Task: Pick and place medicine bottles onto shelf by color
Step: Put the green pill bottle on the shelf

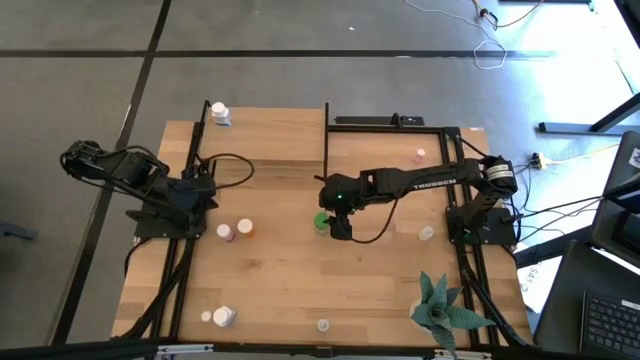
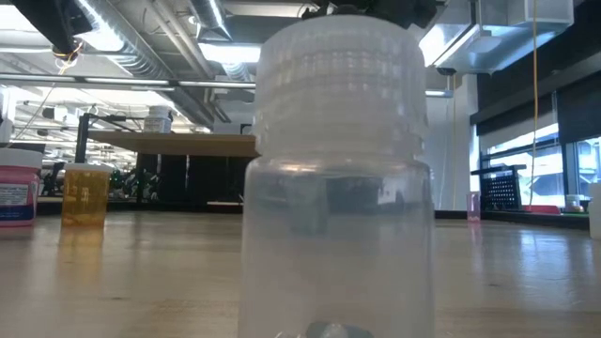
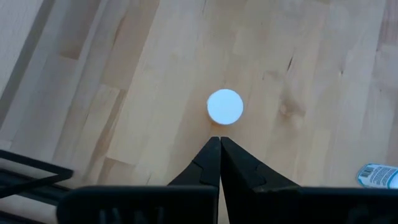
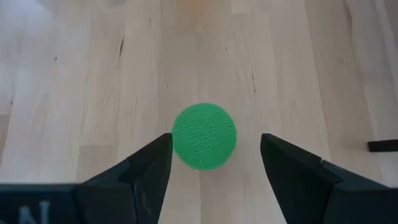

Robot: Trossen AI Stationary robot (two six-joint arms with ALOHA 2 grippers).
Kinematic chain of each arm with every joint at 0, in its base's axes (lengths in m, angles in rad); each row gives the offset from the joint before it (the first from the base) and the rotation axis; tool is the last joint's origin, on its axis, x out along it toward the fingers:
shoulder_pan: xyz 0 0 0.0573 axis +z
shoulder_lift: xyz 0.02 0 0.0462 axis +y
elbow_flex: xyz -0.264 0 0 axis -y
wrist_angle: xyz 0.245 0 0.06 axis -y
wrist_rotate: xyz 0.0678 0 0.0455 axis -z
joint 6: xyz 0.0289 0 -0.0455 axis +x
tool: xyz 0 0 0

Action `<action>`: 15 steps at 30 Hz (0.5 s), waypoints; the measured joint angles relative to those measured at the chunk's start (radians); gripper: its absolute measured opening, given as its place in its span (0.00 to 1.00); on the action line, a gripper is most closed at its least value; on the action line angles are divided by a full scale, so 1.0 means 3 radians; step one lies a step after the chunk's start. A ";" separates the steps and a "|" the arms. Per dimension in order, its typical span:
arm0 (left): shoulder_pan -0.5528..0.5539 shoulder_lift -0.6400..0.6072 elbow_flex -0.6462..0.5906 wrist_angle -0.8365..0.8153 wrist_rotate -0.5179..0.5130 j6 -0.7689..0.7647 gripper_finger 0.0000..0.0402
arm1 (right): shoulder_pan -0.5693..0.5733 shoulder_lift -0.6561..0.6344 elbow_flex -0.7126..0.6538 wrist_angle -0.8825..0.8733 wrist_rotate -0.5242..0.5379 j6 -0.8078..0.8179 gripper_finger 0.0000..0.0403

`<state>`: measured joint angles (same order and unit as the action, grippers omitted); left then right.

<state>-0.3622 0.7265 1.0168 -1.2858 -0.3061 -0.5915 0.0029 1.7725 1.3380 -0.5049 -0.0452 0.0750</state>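
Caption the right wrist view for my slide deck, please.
Open right end effector poised above the green bottle cap on the wooden tabletop.

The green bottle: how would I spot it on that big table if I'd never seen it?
Find the right arm reaching across the wooden table toward its middle. Directly under its open right gripper stands the green bottle, upright, between the fingers and untouched. Its cap is green; the other bottles nearby have white caps.

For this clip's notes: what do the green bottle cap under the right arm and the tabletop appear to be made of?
The green cap looks like moulded plastic with a matte finish: it has raised lettering on top and an even colour. The tabletop looks like light wood joined from strips, with grain lines, seams and small knots showing; its smooth, faint sheen suggests a sealed surface, though that is uncertain.
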 joint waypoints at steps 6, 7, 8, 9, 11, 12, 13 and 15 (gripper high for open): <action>0.0000 -0.0001 0.0000 0.0000 0.0000 -0.0001 0.00 | 0.0000 0.0000 0.0000 0.0000 -0.0001 -0.0001 0.61; 0.0000 0.0000 0.0000 0.0000 0.0001 -0.0001 0.00 | 0.0000 0.0001 0.0000 0.0000 -0.0014 0.0001 0.61; 0.0000 -0.0001 0.0000 0.0000 0.0001 -0.0001 0.00 | 0.0000 0.0000 0.0000 0.0000 -0.0053 0.0004 0.61; 0.0000 -0.0001 0.0000 0.0000 0.0000 0.0000 0.00 | 0.0000 0.0000 0.0000 0.0000 -0.0110 0.0005 0.61; 0.0000 -0.0001 0.0000 0.0000 0.0001 -0.0001 0.00 | 0.0000 0.0000 0.0000 0.0008 -0.0215 0.0005 0.61; 0.0000 0.0000 0.0000 0.0000 0.0001 -0.0001 0.00 | 0.0000 0.0000 0.0000 0.0008 -0.0239 0.0001 0.61; 0.0000 -0.0001 0.0000 0.0000 0.0001 -0.0001 0.00 | 0.0000 0.0000 0.0000 0.0008 -0.0252 0.0001 0.61; 0.0000 0.0000 0.0000 0.0000 0.0001 0.0000 0.00 | 0.0002 0.0000 0.0000 0.0008 -0.0255 0.0000 0.61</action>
<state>-0.3622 0.7264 1.0168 -1.2858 -0.3058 -0.5916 0.0034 1.7725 1.3380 -0.5026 -0.1218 0.0750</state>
